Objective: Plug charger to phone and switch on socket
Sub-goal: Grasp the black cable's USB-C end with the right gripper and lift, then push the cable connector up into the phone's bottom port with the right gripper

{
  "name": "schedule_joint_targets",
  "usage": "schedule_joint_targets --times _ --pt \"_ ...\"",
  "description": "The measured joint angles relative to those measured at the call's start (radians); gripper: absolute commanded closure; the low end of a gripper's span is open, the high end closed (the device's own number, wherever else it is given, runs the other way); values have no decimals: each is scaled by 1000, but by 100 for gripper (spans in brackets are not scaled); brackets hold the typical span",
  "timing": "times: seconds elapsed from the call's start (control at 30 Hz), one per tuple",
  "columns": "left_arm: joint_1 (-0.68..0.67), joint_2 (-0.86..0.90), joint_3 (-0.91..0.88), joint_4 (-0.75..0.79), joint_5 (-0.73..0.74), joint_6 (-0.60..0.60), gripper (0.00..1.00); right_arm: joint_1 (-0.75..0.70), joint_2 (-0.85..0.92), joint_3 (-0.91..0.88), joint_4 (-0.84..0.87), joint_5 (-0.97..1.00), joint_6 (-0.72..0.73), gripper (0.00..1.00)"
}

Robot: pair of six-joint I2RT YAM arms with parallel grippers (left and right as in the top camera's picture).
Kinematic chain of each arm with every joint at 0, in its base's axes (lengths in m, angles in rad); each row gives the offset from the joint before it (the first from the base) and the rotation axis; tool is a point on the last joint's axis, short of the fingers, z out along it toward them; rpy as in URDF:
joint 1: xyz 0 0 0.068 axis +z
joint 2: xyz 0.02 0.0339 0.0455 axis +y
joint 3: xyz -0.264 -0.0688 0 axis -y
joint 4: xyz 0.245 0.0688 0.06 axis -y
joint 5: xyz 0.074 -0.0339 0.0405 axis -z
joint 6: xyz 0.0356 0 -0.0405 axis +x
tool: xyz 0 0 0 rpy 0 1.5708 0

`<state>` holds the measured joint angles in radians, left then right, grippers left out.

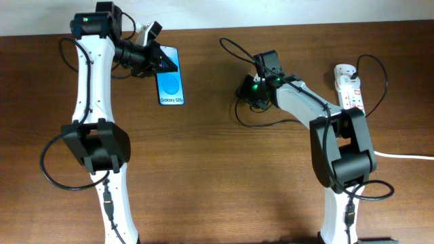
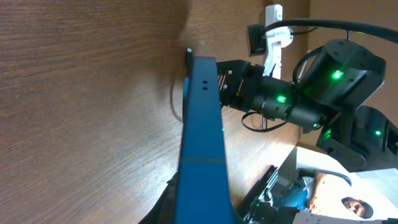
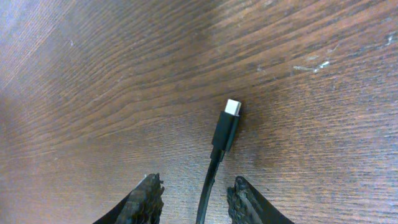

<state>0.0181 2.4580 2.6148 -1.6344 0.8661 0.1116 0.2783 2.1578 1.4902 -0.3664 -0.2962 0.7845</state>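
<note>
The phone (image 1: 170,83) has a blue-and-white screen and is held above the table, left of the middle. My left gripper (image 1: 150,57) is shut on its long left side. In the left wrist view the phone's blue edge (image 2: 202,137) runs up the middle, tilted off the wood. The charger is a thin black cable (image 1: 239,116). Its plug tip (image 3: 231,107) lies flat on the wood. My right gripper (image 3: 196,190) is open, with one finger on each side of the cable just behind the plug, not touching it. The white socket (image 1: 349,85) lies at the far right.
The socket's thick white cord (image 1: 407,156) runs off the right edge. The charger cable (image 1: 234,46) loops over the table behind the right arm. The socket also shows in the left wrist view (image 2: 273,31), beyond the right arm.
</note>
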Motion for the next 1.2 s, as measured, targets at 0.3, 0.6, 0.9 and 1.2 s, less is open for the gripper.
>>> schedule_joint_targets --times 0.3,0.6,0.9,1.2 --pt "0 0 0 0 0 0 100 0 37 6 13 -16 33 83" --pt "0 0 0 -1 0 0 100 -38 52 6 8 -158 -71 95" --pt "0 0 0 1 195 6 100 -186 -325 6 -206 -550 -444 96" --pt "-13 0 0 -2 452 106 100 -272 -746 -24 -659 -628 -710 96"
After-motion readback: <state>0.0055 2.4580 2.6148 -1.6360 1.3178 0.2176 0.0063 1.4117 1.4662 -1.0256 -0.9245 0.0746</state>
